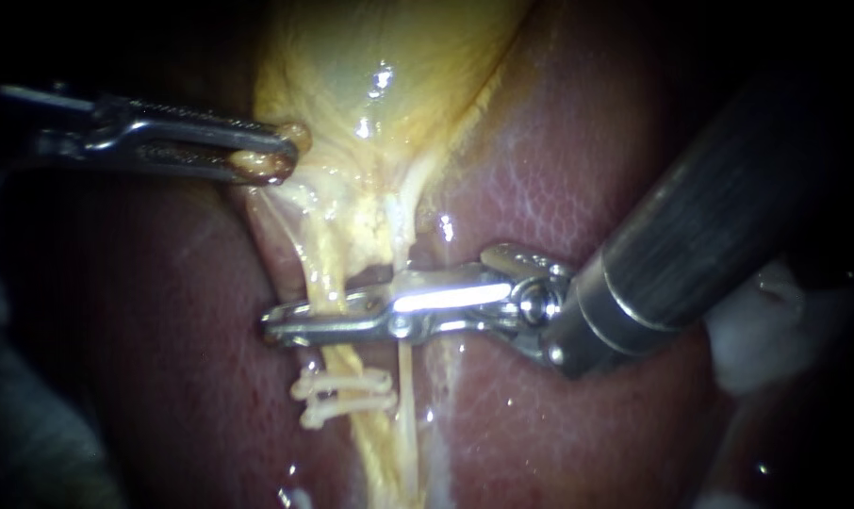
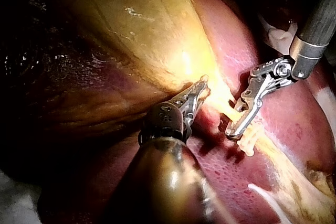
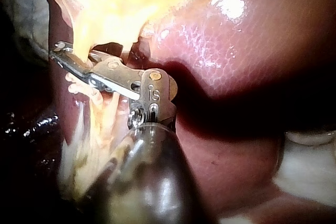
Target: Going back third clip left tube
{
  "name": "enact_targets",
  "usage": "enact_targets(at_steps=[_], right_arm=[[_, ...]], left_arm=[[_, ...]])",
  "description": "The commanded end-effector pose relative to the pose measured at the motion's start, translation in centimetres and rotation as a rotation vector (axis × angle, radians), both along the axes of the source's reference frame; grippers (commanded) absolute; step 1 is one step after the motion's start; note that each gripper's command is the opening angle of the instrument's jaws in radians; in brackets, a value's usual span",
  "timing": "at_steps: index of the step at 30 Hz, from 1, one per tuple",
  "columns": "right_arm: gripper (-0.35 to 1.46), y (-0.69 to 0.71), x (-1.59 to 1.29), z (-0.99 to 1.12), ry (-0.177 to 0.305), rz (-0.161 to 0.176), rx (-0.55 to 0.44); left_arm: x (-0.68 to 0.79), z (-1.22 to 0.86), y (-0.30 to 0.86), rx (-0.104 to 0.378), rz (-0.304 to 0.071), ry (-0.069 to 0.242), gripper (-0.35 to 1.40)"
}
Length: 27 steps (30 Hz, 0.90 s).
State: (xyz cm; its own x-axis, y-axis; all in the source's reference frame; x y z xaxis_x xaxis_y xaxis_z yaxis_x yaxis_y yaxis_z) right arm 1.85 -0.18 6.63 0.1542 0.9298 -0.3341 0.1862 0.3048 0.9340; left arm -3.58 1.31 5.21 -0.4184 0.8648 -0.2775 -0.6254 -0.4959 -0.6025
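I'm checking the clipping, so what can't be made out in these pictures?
Endoscope view: the right instrument crosses the left tube, hiding any clip there; the clips farther down do show.
Right wrist view: the tube beside the shaft is blurred.
Left wrist view: the left instrument's own tip hides how much gallbladder it grips.

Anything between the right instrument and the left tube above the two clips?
Nothing visible. The right instrument lies right across the left tube, just above the two clips. The left instrument grips the gallbladder further up, clear of that spot.
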Motion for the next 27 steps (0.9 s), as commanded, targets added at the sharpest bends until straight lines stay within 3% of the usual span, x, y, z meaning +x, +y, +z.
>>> enact_targets(at_steps=[1,4,6,10,13,17,20,22,27], right_arm=[[-0.2,-0.01,0.0,0.0,0.003,0.009,-0.036],[0.36,0.01,0.07,0.02,-0.016,0.04,-0.062],[0.44,0.02,0.11,0.03,-0.051,0.04,-0.1],[0.49,0.03,0.11,0.06,-0.163,0.042,-0.187],[0.5,0.04,0.04,0.09,-0.203,0.043,-0.253],[0.5,0.0,-0.14,0.06,-0.202,0.03,-0.344],[0.5,-0.08,-0.33,-0.05,-0.186,-0.001,-0.511],[0.5,-0.12,-0.49,-0.17,-0.186,-0.03,-0.608],[0.5,-0.1,-0.89,-0.5,-0.197,-0.059,-0.774]], left_arm=[[0.0,0.0,0.0,0.0,0.0,0.0,-0.35],[0.0,0.0,0.0,0.0,0.0,0.0,-0.35],[0.0,0.0,0.0,0.0,0.0,0.0,-0.35],[0.01,0.0,0.0,0.0,0.0,0.0,-0.35],[0.01,0.0,0.0,0.0,0.0,0.0,-0.35],[0.01,0.0,-0.01,-0.001,0.0,0.0,-0.35],[0.01,0.01,0.0,-0.001,0.0,0.0,-0.35],[0.02,0.01,0.0,-0.001,0.001,0.0,-0.35],[0.02,0.02,0.0,-0.001,0.001,0.0,-0.35]])
